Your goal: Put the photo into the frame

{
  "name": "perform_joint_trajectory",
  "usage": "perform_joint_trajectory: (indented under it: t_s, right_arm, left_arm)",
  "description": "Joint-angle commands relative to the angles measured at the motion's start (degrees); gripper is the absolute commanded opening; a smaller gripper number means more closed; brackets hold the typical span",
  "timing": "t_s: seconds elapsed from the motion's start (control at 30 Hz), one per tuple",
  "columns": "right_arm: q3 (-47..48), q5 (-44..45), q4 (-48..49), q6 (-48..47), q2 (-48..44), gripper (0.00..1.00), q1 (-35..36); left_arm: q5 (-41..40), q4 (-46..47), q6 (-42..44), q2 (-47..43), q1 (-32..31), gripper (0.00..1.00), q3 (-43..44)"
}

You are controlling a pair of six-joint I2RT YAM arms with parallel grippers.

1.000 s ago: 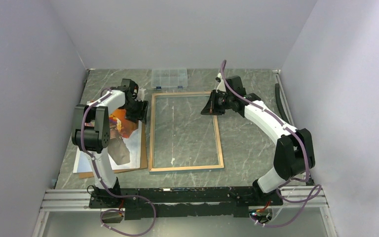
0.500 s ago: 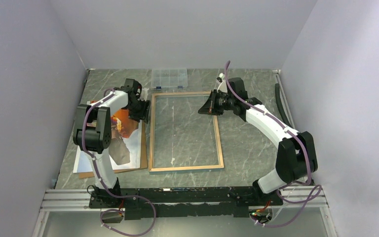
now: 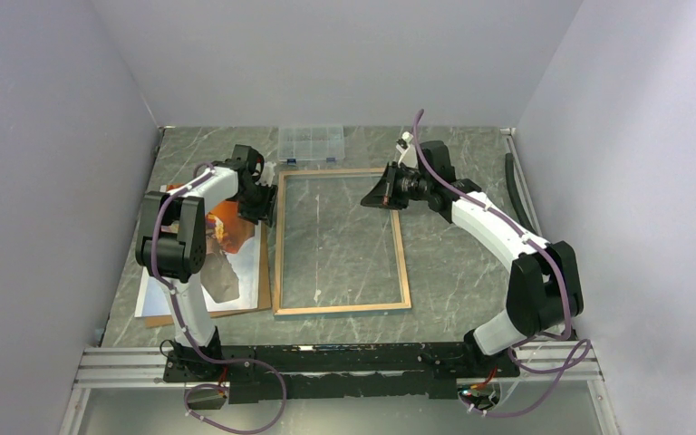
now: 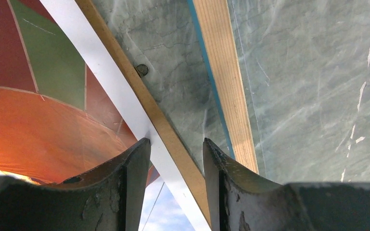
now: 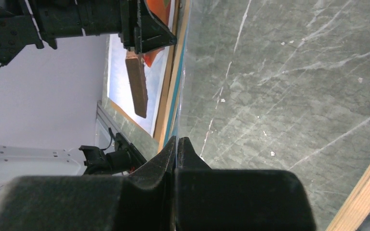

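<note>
1. Since the earlier frames the left gripper point(image 3: 267, 204) has nudged a bit toward the frame point(image 3: 343, 309). The right gripper point(image 3: 376, 194) has crept slightly left over the pane. The photo point(image 3: 227, 228) and the frame haven't shifted
2. Left fingers are spread and grip nothing. In the left wrist view they straddle the photo's white margin and the edge of the brown backing board point(image 4: 124, 72). Right fingers are pressed together with the edge of a thin clear sheet between them, above the frame's far right part
3. We judge the step in hand is grabbing the photo's right edge. Come down so one finger slips under the paper only, not the board, then pinch the margin and lift low over the rim. The frame lies back up, so we reckon the print should go in face down
4. The photo lies face up on the board, just left of the frame and partly under the left arm. It shows orange-red balloon panels, pale sky and a white border. The frame lies flat on the marble table point(image 3: 462, 263), wood-coloured side up with a blue sliver at its edge
</note>
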Motion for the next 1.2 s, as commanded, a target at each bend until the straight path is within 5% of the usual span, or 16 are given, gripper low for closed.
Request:
perform_joint_trajectory:
  t_s: [0.0,0.23,0.53,0.87,1.17]
  right_arm:
    - [1.1,-3.13,8.34,2.43,-2.68,0.0,0.04]
    - [-1.6,-5.43,16.23,5.44,-4.36,0.0,0.12]
    - [-1.83,-5.03,15.52,6.58,-2.94,0.0,0.43]
    - [-4.77,-3.12,16.98,17.8,-3.59,0.0,1.83]
    - [-2.05,2.51,8.02,16.93,-6.11,0.0,3.89]
  left_arm:
    - [0.94,0.65,-1.27,-0.26,-0.9,0.49,-1.07]
    - [0.59,0.82,-1.26,-0.43,-0.98,0.48,-1.65]
    - [0.3,0.69,-1.3,-0.61,-0.98,0.47,-1.91]
    - [0.45,-0.04,-1.3,-1.41,-0.9,0.46,-2.49]
    - [0.52,-0.14,-1.28,-1.87,-0.9,0.45,-2.72]
